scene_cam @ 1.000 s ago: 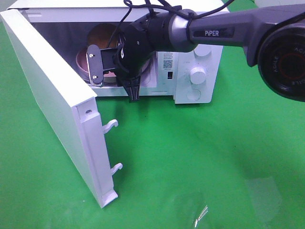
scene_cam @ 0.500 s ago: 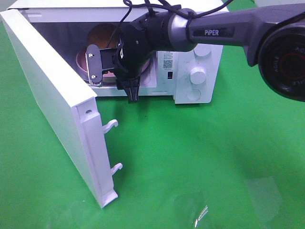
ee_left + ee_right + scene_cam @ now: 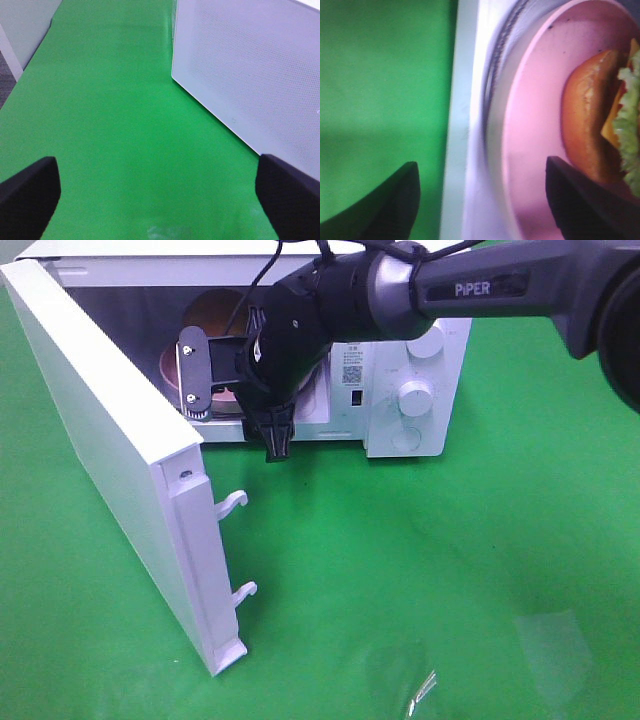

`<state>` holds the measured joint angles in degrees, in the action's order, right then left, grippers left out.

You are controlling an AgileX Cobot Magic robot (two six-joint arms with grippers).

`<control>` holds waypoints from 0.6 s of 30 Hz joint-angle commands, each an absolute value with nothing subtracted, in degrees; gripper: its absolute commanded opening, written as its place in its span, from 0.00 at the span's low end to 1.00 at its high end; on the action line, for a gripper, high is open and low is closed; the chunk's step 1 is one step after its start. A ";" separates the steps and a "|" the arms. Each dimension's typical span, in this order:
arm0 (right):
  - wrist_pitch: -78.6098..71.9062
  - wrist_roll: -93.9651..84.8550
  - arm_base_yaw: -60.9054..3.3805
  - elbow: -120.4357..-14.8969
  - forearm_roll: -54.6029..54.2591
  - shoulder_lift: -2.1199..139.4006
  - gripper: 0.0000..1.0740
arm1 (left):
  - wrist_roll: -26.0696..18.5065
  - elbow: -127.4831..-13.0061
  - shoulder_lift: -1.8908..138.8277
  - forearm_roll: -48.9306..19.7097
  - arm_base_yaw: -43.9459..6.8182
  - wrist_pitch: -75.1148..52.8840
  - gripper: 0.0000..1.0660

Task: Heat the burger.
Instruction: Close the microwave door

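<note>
Burger (image 3: 592,115) sits on its pink plate (image 3: 532,150) inside the microwave (image 3: 400,430); our right gripper (image 3: 480,200), spread, holds nothing, left gripper (image 3: 157,190) spread over the counter (image 3: 110,125).

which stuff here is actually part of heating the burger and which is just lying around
Part of the job:
- burger
- pink plate under it
- microwave, with its door open
- right gripper, open at the plate's edge

Just lying about:
- clear plastic scrap on the green mat
- left gripper, open over bare mat
</note>
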<state>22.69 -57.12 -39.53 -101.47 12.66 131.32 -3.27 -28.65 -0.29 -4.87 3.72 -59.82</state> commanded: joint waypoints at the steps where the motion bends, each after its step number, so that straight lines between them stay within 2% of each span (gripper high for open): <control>1: 21.20 -56.84 -39.59 -99.69 12.55 129.60 0.64 | -3.09 -28.48 -1.43 -5.27 3.78 -59.36 0.92; 10: 16.67 -56.78 -39.59 -89.15 13.35 121.64 0.73 | -3.09 -28.48 -1.43 -5.27 3.78 -59.36 0.92; 18: 16.33 -55.86 -39.59 -81.07 14.09 114.42 0.72 | -3.09 -28.48 -1.43 -5.27 3.78 -59.36 0.92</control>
<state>16.56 -56.89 -39.53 -83.48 13.87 117.06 -3.27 -28.65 -0.29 -4.87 3.72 -59.82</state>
